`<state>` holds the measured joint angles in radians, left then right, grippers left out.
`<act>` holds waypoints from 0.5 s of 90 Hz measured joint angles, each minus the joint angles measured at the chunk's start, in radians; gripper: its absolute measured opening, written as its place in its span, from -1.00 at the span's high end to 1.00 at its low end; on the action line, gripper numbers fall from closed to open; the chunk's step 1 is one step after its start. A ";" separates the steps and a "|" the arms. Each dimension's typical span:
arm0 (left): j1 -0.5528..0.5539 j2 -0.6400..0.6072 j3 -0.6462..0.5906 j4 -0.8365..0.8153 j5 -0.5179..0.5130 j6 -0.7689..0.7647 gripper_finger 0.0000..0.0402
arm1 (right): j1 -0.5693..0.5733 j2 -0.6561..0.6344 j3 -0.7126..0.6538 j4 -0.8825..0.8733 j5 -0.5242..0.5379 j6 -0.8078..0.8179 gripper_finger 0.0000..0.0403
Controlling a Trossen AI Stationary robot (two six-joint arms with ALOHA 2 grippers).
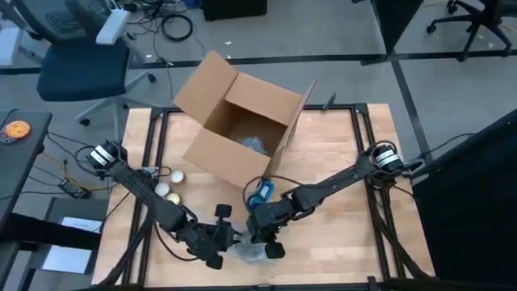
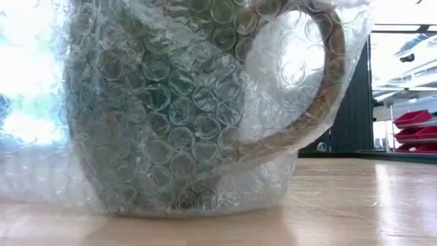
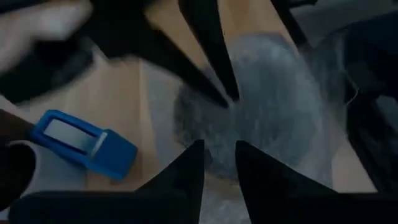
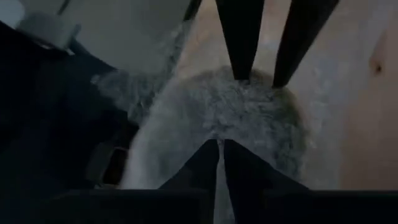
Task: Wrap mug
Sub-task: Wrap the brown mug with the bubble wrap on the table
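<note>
Grey workshop floor around a wooden table [image 1: 339,153]
Office chair [image 1: 77,61] and cables [image 1: 174,24] behind (red bins [image 2: 416,123] on shelving).

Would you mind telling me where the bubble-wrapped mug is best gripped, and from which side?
Probably across the body of the mug, from above. It stands upright on the table, its handle sticking out sideways under loose bubble wrap, so fingers straddling the round wall, clear of the handle, should hold best.

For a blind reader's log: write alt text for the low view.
A dark green ceramic mug stands upright on the light wooden table, filling the view, draped in clear bubble wrap that also covers its brown loop handle. No gripper shows here.
</note>
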<state>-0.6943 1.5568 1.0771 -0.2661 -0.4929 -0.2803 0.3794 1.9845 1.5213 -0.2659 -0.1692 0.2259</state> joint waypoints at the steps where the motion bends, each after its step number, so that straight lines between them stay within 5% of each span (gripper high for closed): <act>1: 0.000 -0.003 0.000 0.000 -0.002 -0.001 0.62 | 0.000 0.006 0.004 -0.002 -0.001 -0.002 0.99; 45: -0.107 -0.105 0.002 -0.088 -0.018 -0.159 0.62 | 0.006 0.193 0.268 -0.198 0.062 -0.060 1.00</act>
<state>-0.8011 1.4521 1.0794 -0.3541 -0.5110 -0.4389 0.3855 2.1777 1.7893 -0.4643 -0.1067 0.1660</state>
